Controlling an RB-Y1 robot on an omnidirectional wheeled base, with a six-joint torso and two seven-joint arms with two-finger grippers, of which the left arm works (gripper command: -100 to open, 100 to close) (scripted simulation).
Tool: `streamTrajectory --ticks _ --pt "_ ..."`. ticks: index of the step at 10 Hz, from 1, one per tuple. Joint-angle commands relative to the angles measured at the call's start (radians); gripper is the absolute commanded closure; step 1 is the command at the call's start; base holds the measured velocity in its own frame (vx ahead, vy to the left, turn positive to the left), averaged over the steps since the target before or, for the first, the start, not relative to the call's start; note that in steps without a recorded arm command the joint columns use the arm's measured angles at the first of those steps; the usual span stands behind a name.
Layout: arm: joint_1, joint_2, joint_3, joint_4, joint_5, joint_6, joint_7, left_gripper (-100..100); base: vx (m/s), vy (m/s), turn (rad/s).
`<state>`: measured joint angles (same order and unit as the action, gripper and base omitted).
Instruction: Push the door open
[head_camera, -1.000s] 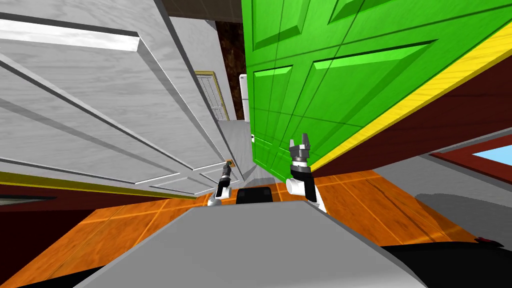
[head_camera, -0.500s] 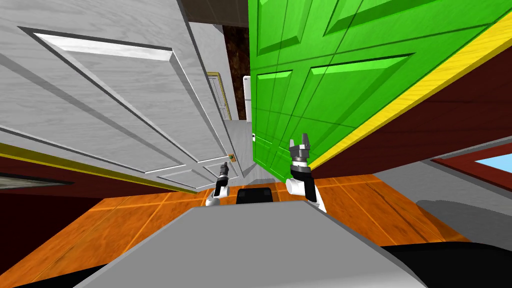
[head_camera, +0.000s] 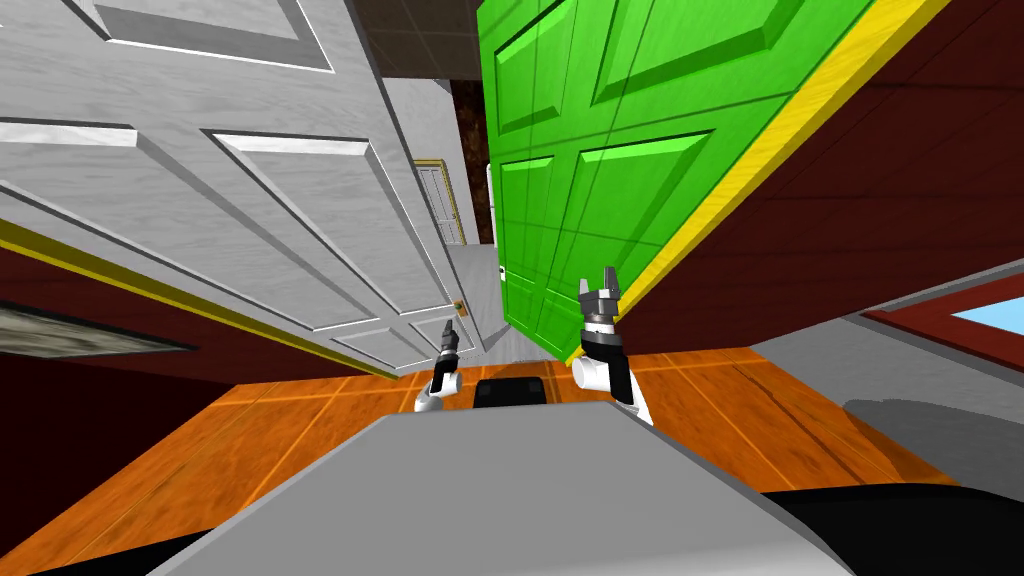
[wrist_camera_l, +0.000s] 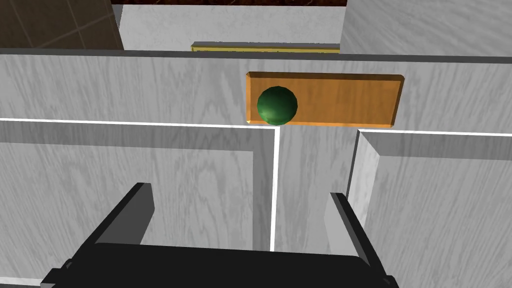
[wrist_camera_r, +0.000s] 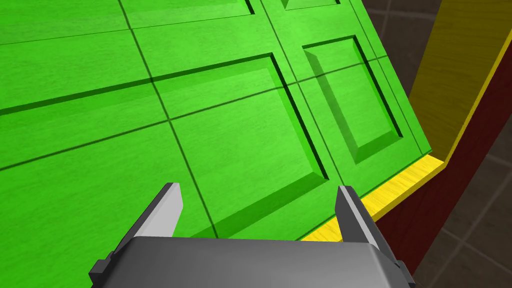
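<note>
The white door (head_camera: 250, 200) spreads across the upper left of the head view, its raised panels running down toward the centre of the frame. Its free edge ends just left of centre, where a small green knob (head_camera: 461, 310) sits. The left gripper (head_camera: 448, 328) reaches up just below that knob, small, above the chest tip. In the left wrist view this gripper (wrist_camera_l: 238, 191) faces the white door (wrist_camera_l: 150, 90) at close range, its two fingers spread wide with nothing between them. Whether they touch the panel I cannot tell. Beyond the fingertips, the round green knob (wrist_camera_l: 277, 105) sits at one end of an orange plate (wrist_camera_l: 345, 100), close to the door's edge.

The green door (head_camera: 600, 170) fills the upper right of the head view, with a yellow frame (head_camera: 760, 160) along its far side and a dark red wall (head_camera: 880, 200) beyond that. The right gripper (head_camera: 597, 280) stands raised in front of the green door's lower corner, right of centre. In the right wrist view this gripper (wrist_camera_r: 258, 186) also stands apart and empty, pointing at the green door (wrist_camera_r: 150, 125) near the yellow frame (wrist_camera_r: 400, 187).

Between the two doors a narrow pale passage runs away at the centre of the frame. Orange floor tiles (head_camera: 750, 400) lie across the lower part
</note>
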<state>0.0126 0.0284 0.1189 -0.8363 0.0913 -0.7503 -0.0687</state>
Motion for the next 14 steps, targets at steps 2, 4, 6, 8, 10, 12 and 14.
streamTrajectory --ticks 2,4,6,8,10,12,14 --pt "-0.004 0.008 0.007 0.007 0.002 -0.009 -0.011 -100 0.159 0.037 -0.031" --pt "-0.005 0.005 0.014 0.013 0.004 -0.018 -0.020 -100 0.192 0.050 -0.047" --pt "-0.006 -0.007 0.021 0.019 0.006 -0.027 -0.030 -100 0.176 0.069 -0.041" --pt "-0.007 -0.028 0.028 0.024 0.008 -0.035 -0.039 -100 0.178 0.067 -0.042" --pt "-0.006 -0.022 0.025 0.020 0.008 -0.031 -0.036 100 0.029 0.010 0.001" --pt "-0.006 -0.022 0.025 0.020 0.008 -0.031 -0.036 100 -0.023 -0.008 -0.002" --pt "-0.006 -0.022 0.025 0.020 0.008 -0.031 -0.036 100 -0.005 -0.001 0.000"
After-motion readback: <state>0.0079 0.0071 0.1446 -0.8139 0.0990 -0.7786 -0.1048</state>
